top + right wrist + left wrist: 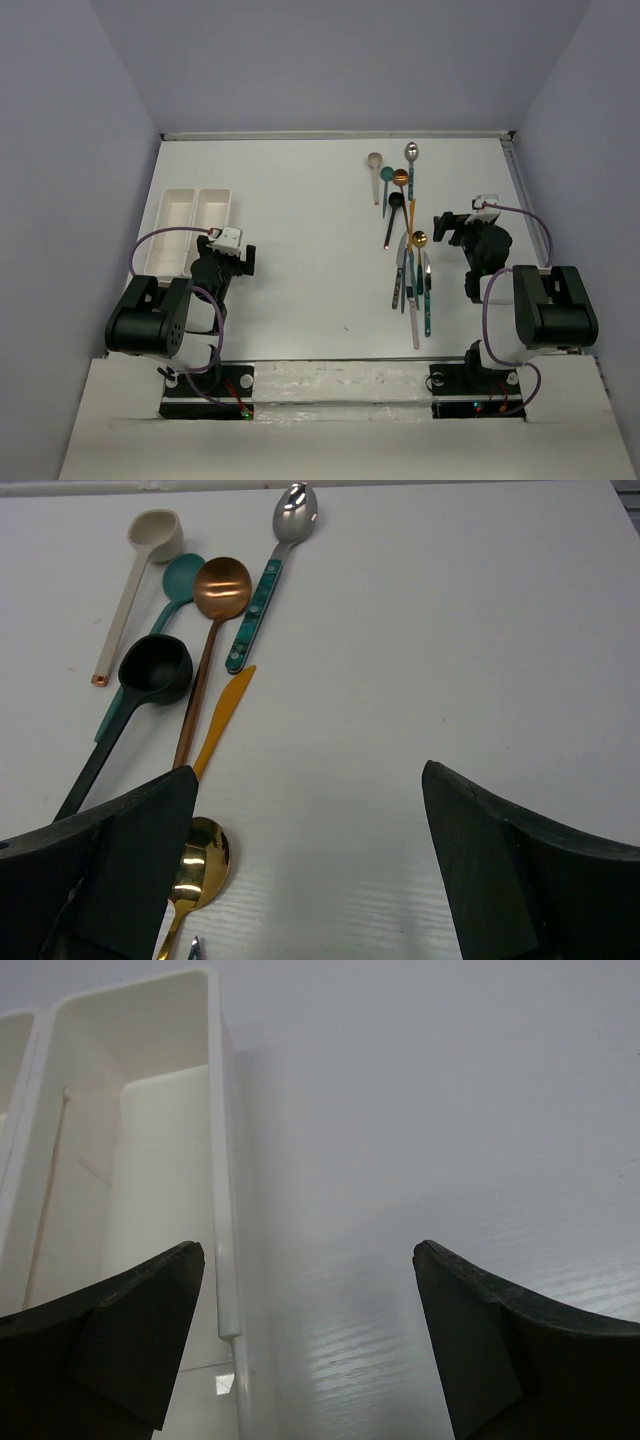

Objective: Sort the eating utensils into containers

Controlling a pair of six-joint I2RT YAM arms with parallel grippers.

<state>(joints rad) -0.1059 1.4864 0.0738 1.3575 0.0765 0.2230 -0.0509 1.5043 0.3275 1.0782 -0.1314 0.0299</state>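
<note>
The utensils (410,260) lie in a loose cluster right of the table's middle. In the right wrist view I see a beige spoon (140,560), a teal spoon (180,578), a copper spoon (220,585), a silver spoon with a teal handle (285,540), a black spoon (150,675), a yellow knife (225,715) and a gold spoon (198,865). My right gripper (452,228) is open and empty just right of the cluster; it also shows in its own view (310,860). The two joined white trays (190,225) stand at the left and look empty (160,1160). My left gripper (228,258) is open and empty at the trays' near right corner.
The table's back edge (340,135) runs along the rear wall. Grey walls close in both sides. Both arm bases (205,385) sit at the near edge.
</note>
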